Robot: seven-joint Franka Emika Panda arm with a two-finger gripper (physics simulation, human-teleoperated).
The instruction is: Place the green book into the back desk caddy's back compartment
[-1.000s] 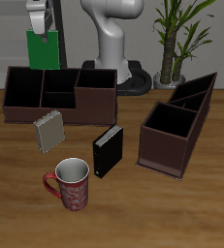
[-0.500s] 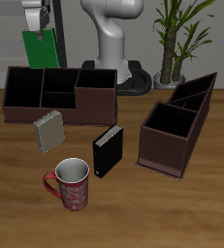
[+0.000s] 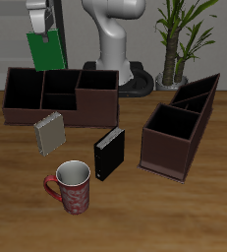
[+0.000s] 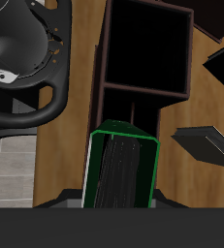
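My gripper (image 3: 41,25) is shut on the green book (image 3: 45,49), a thin bright green hardcover, and holds it upright in the air above the back desk caddy (image 3: 61,110), a long low dark brown box with inner dividers. The book hangs over the caddy's middle section, above the back compartment (image 3: 61,81), the small farther cell. In the wrist view the book (image 4: 123,170) fills the foreground between my fingers, with the caddy (image 4: 106,87) below it and the back compartment (image 4: 133,108) just beyond the book's end.
A grey striped book (image 3: 50,134) and a black book (image 3: 109,155) stand in front of the caddy. A red patterned mug (image 3: 71,187) is near the table's front edge. A second brown caddy (image 3: 179,128) is seen end-on. A potted plant (image 3: 179,39) stands at the back.
The gripper with the green book shifted slightly sideways over the caddy between the earliest frame and now; it moved visibly to the right over the last half second.
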